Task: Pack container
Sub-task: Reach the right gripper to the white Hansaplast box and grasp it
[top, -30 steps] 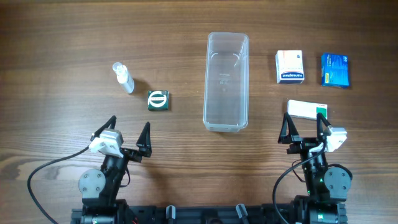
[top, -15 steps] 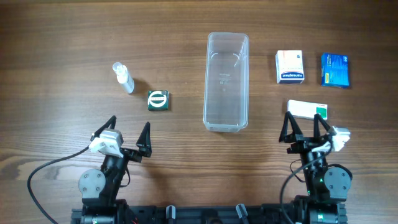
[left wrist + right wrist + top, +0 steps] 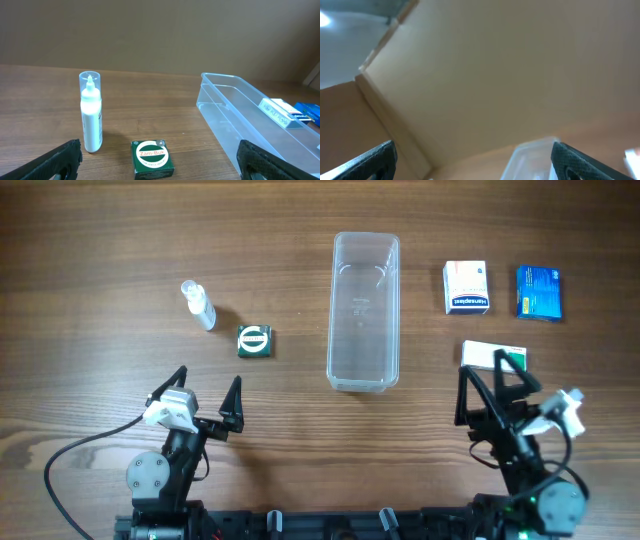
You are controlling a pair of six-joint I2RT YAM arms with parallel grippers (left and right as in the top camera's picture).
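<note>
The clear plastic container (image 3: 364, 310) stands lengthwise at the table's middle, with nothing inside it; it also shows in the left wrist view (image 3: 250, 120) and at the bottom of the right wrist view (image 3: 530, 160). My left gripper (image 3: 207, 400) is open and empty near the front edge, facing a green Zam-Buk box (image 3: 255, 341) (image 3: 152, 158) and a small spray bottle (image 3: 198, 304) (image 3: 91, 111). My right gripper (image 3: 492, 386) is open and empty, raised and tilted upward, just short of a white and green box (image 3: 493, 357).
A white and blue box (image 3: 466, 287) and a blue box (image 3: 539, 292) lie at the back right. The right wrist view shows mostly a tan wall.
My right arm has lifted and tilted upward, its wrist swinging to the right. The left arm and all objects have not moved.
</note>
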